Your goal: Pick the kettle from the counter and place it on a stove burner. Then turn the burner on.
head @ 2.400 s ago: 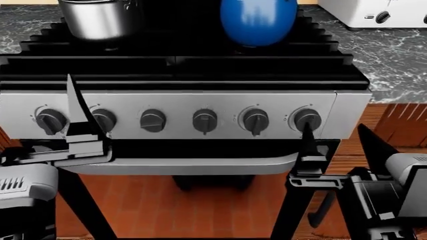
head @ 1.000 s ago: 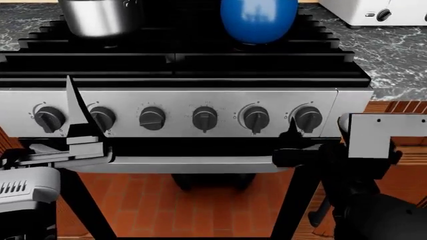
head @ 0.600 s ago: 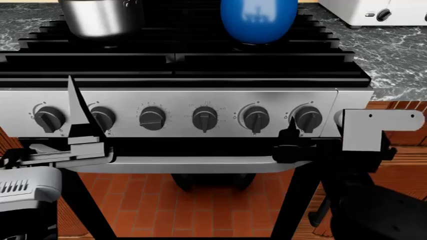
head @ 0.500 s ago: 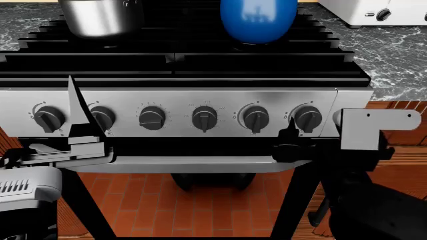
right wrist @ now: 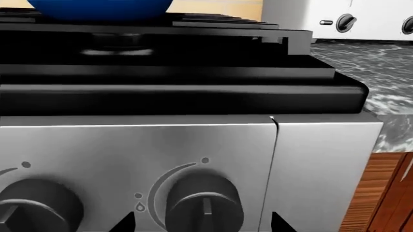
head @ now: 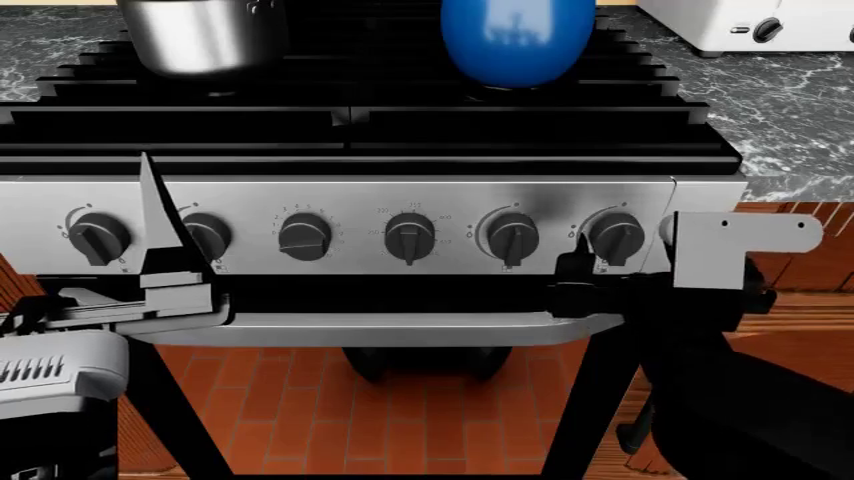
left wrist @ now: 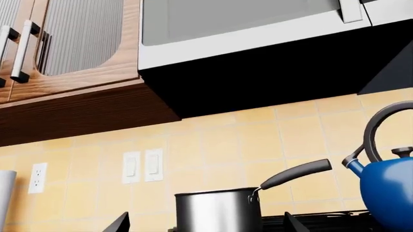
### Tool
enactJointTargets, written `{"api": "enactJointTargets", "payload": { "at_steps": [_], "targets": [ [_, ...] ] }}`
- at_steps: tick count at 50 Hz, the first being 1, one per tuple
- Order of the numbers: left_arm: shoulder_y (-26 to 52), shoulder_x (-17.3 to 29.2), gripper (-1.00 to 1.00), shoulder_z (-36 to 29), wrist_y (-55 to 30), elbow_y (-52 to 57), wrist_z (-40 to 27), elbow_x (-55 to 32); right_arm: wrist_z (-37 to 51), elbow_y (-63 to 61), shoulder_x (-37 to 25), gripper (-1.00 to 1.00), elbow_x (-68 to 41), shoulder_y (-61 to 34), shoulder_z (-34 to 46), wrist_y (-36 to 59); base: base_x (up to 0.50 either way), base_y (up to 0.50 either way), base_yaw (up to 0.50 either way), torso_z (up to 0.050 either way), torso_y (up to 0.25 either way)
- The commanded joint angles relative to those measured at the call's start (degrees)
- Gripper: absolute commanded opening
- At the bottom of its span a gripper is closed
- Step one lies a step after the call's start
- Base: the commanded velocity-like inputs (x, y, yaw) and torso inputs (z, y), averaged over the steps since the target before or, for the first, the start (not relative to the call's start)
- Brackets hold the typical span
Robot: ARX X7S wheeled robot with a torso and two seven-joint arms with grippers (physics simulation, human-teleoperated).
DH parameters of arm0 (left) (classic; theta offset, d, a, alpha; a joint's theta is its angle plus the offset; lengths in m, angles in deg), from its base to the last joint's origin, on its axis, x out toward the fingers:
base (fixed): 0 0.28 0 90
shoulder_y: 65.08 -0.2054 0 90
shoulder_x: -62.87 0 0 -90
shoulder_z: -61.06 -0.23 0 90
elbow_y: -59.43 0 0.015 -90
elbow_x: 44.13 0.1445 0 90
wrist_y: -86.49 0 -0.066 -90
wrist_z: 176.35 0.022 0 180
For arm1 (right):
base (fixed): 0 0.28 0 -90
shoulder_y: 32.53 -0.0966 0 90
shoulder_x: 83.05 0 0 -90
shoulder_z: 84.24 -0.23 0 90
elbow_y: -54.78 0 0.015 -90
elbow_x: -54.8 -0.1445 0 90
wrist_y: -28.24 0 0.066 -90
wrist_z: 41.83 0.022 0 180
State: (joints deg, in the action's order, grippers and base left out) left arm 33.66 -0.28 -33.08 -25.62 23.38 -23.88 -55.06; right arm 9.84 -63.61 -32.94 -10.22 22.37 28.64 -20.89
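Note:
The blue kettle (head: 518, 40) stands on the black grates at the stove's back right, over a burner with a silvery ring (right wrist: 116, 41). It also shows in the left wrist view (left wrist: 390, 193) and the right wrist view (right wrist: 96, 7). My right gripper (head: 598, 268) is open in front of the control panel. Its fingertips stand either side of the rightmost knob (right wrist: 203, 205) without touching it. My left gripper (head: 163, 245) is open and empty, held upright in front of the left knobs. In the left wrist view my left gripper (left wrist: 206, 226) faces the saucepan.
A steel saucepan (head: 200, 35) sits on the back left grate. Several knobs (head: 410, 238) line the steel panel above the oven handle (head: 387, 328). The dark veined counter (head: 787, 110) and a white toaster (head: 747, 25) lie to the right. A microwave (left wrist: 245, 24) hangs above the stove.
My right gripper has turned over and closed in on the rightmost knob, its wrist plate drifting slightly left and up. The left arm, the kettle and the knobs look unchanged.

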Motion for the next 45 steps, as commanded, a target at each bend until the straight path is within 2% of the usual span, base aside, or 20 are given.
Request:
{"api": "enactJointTargets", "payload": {
  "at_steps": [1, 10, 11, 37, 45],
  "targets": [
    [0.1, 0.2, 1.00, -0.1, 0.0, -0.1, -0.2, -0.1, -1.0, 2.0, 0.8, 1.00, 0.8, -0.3, 0.7, -0.3, 0.00, 0.00, 0.00, 0.000, 0.000],
    [0.1, 0.3, 1.00, -0.2, 0.1, -0.2, -0.4, -0.2, -1.7, 3.0, 1.0, 1.00, 1.4, -0.1, 1.1, -0.5, 0.00, 0.00, 0.00, 0.000, 0.000],
    [0.1, 0.3, 1.00, -0.2, 0.1, -0.1, -0.4, -0.2, -1.7, 2.9, 1.0, -1.00, 1.3, -0.1, 1.1, -0.5, 0.00, 0.00, 0.00, 0.000, 0.000],
    [-0.1, 0.7, 1.00, 0.0, 0.2, 0.1, -0.8, -0.9, -0.7, 2.7, 0.3, -1.00, -0.7, -1.8, 0.6, 1.1, 0.00, 0.00, 0.00, 0.000, 0.000],
    [0.0, 0.8, 1.00, -0.1, 0.2, 0.1, -0.9, -1.1, 0.9, 2.6, -1.0, -1.00, 0.2, -8.3, 6.5, 11.0, 0.00, 0.00, 0.00, 0.000, 0.000]
  ]
}}
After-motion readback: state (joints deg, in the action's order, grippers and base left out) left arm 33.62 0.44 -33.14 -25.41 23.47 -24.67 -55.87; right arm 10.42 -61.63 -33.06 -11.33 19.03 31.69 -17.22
